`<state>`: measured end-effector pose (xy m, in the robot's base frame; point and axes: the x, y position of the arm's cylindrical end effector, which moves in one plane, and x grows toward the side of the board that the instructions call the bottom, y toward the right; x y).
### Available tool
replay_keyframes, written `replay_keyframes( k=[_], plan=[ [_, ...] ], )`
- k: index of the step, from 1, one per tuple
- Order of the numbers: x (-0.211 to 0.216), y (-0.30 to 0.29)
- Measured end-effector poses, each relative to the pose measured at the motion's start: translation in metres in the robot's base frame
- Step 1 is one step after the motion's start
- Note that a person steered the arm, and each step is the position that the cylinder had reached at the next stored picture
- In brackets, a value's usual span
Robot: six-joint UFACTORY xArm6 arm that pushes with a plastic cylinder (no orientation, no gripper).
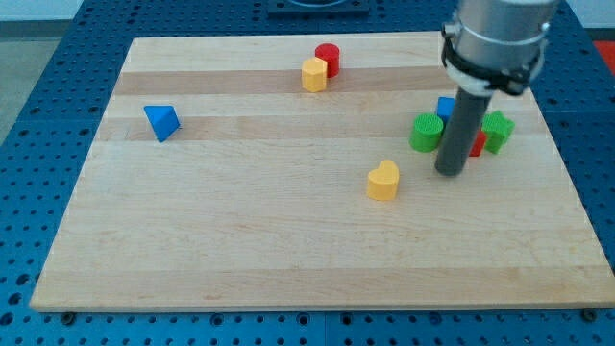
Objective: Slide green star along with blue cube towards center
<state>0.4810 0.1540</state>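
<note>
— Nearest the view's bottom, what do you see?

— Yellow heart (pixel 382 180), lying alone on the wooden board (pixel 288 250), a little right of the middle. My tip (pixel 450 172) is just to its right, set down on the wood and not touching it.

— How does the arm stand?

— Upright. The grey housing (pixel 498 43) enters from the view's top right, and the dark rod (pixel 459 130) drops straight down from it to the board. It is a plain rod, with nothing that opens or closes, and it holds nothing.

— And the blocks for the task?

— Clustered right around the rod, above my tip. The blue cube (pixel 445 107) peeks out just left of the rod's upper part, mostly hidden behind it. The green star (pixel 497 132) sits just right of the rod. A green cylinder (pixel 427 133) stands just left of it, and a sliver of a red block (pixel 477 145) shows between the rod and the star; its shape I cannot make out. Whether my tip touches any of them I cannot tell.

— Anything elsewhere?

— A red cylinder (pixel 328 58) and a yellow block (pixel 314 74) touch each other near the view's top centre, and a blue triangular block (pixel 161 121) lies well apart at the view's left.
</note>
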Motion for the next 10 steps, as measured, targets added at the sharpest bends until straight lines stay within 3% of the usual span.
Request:
replay_keyframes(
  k=[1, 2, 3, 5, 7, 10],
  plan=[
    [0.085, 0.023],
    [0.069, 0.077],
    [0.033, 0.088],
    [-0.035, 0.086],
    [-0.064, 0.084],
    [-0.127, 0.027]
  ],
)
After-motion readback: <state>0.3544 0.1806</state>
